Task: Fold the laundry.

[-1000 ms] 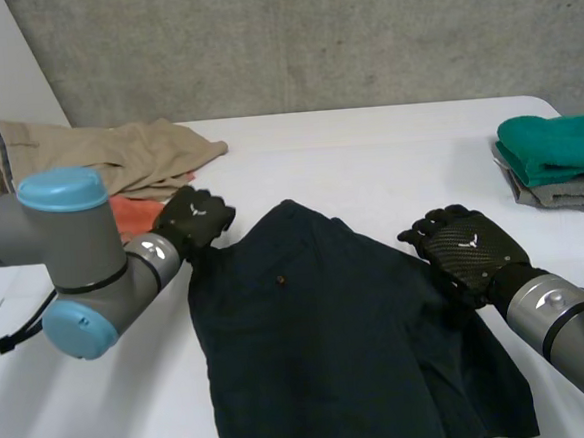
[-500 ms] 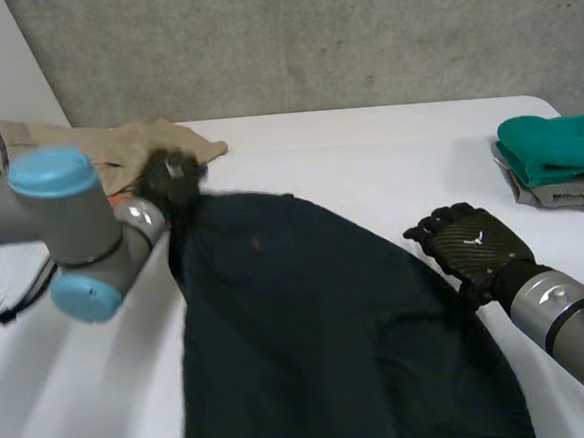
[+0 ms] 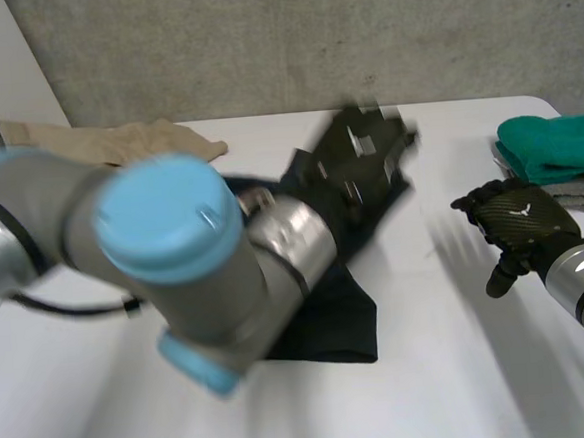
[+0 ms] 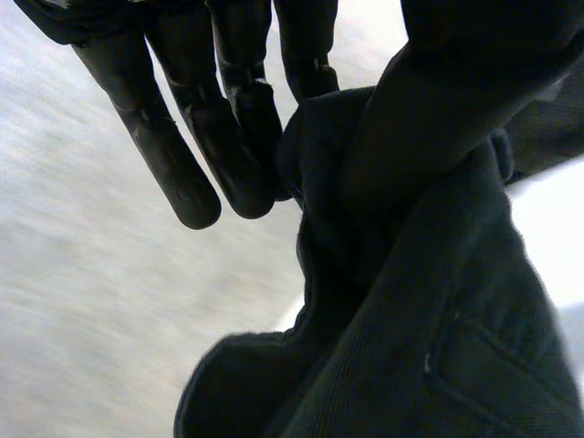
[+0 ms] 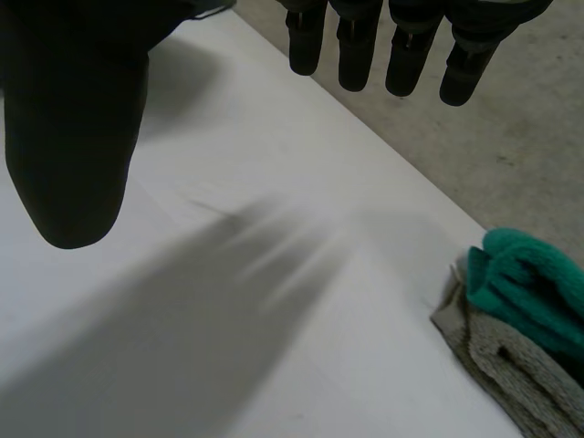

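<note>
Dark navy garment (image 3: 329,322), shorts or trousers judging by the pocket seam in the left wrist view. Part of it is lifted and part lies bunched on the white table (image 3: 463,367), near the middle.

Left hand (image 3: 360,159) is up over the far middle of the table. A bunch of the garment's edge is nipped between the thumb and the straight fingers (image 4: 182,164), and the rest hangs from that pinch down to the table under the forearm. Judged to be a lifting step: the garment is to come up off the table and hang from the grip. A high hold would stop the cloth dragging on the table.

Right hand (image 3: 515,225) is well apart from the garment, over bare table on its own side, with fingers straight, thumb out and nothing in it. Probably placed clear so the cloth can come up.

Teal cloth (image 3: 553,146), folded, sits on a grey towel (image 3: 576,194) at the table's right edge, likely the finished pile. Tan garment (image 3: 126,145) is heaped at the far left, unfolded, likely waiting its turn.

Risks, as judged: the pinch is thin and the cloth could slip, and the lower part is rumpled, so the cloth may hang uneven. The next move calls for lifting the garment clear of the table
</note>
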Robot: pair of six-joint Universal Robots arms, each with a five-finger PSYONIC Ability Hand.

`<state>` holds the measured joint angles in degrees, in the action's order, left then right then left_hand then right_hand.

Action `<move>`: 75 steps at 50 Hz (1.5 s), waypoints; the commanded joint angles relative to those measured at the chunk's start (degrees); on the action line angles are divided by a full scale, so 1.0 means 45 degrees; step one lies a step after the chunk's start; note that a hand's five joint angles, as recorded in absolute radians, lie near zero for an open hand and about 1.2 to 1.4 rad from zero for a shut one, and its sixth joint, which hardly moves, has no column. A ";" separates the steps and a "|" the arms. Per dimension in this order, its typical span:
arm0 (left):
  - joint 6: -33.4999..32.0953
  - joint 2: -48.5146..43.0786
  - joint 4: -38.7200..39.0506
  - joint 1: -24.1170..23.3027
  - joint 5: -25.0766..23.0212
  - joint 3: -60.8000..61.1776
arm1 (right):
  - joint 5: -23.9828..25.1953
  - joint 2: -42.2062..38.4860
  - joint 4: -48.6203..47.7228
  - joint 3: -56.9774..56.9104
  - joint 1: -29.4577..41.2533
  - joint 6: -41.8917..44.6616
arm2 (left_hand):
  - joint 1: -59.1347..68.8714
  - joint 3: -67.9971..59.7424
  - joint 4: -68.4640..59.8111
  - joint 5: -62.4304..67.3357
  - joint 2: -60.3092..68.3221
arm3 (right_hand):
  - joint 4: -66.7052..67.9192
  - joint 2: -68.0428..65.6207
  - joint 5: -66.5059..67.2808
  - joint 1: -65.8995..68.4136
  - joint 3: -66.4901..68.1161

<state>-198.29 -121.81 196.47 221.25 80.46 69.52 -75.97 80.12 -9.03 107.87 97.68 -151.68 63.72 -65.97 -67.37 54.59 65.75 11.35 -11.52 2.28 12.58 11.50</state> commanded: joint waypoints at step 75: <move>-0.1599 0.0095 0.4875 0.5248 0.1320 -0.3132 | -0.3723 -0.4092 -0.2586 -1.2117 0.3899 -0.0590 | 0.3617 -0.3118 -0.2807 0.3425 0.3167 | 1.5256 -1.5218 1.5048 1.4983 1.5222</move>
<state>-205.19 -128.69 220.08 244.82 86.55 36.03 -93.72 63.16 -28.26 50.96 115.32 -154.80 65.55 -68.08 -68.55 55.71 68.42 68.31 -66.89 56.99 63.73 67.60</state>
